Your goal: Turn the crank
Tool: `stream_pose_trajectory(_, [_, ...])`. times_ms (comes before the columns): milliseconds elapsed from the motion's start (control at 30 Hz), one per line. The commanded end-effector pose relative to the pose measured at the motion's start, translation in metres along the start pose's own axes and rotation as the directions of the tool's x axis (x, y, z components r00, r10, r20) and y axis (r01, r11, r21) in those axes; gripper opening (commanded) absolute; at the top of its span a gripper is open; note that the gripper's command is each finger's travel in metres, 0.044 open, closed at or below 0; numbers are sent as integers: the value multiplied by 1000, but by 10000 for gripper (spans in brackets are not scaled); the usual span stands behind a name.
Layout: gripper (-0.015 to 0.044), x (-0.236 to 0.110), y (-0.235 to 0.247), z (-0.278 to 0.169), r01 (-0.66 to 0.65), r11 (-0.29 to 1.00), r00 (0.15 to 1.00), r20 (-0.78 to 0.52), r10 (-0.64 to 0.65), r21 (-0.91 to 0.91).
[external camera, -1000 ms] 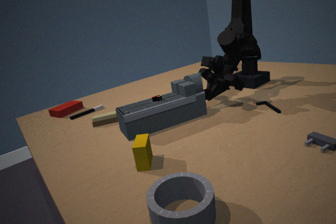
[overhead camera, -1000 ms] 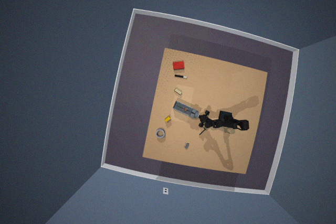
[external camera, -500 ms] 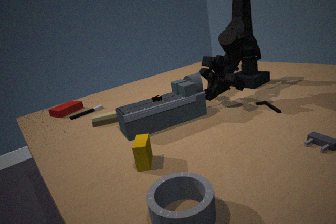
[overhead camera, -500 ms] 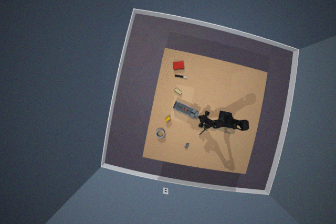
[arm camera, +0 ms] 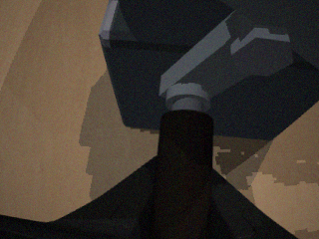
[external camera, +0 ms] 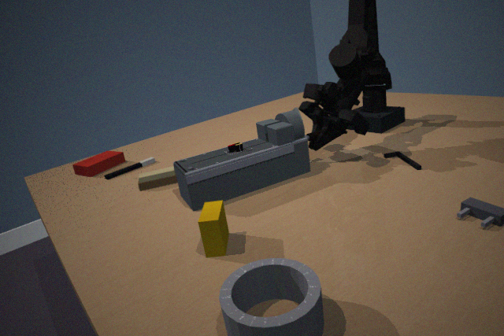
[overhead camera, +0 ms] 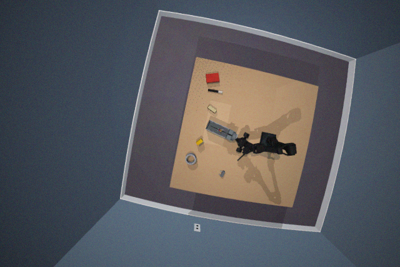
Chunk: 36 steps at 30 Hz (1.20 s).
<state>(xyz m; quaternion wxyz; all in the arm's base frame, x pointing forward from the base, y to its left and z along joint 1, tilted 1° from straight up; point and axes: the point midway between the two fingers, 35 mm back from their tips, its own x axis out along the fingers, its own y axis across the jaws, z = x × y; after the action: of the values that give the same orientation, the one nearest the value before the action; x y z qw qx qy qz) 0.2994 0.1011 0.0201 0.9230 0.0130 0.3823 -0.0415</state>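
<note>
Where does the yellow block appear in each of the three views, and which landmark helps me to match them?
Top view: yellow block left of center, just below the grey crank machine.
Exterior view: it stands upright in front of the machine's near end, lower center.
Wrist view: not in it.
Shared landmark: the crank machine.
</note>
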Motion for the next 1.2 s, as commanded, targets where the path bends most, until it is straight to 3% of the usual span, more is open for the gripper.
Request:
stream_pose_trajectory(0, [0, -4, 8, 3, -22, 1000, 1000, 8, 22, -3])
stream_pose_trajectory(1167, [0, -19, 17, 17, -23, 1000, 1000, 8, 23, -2])
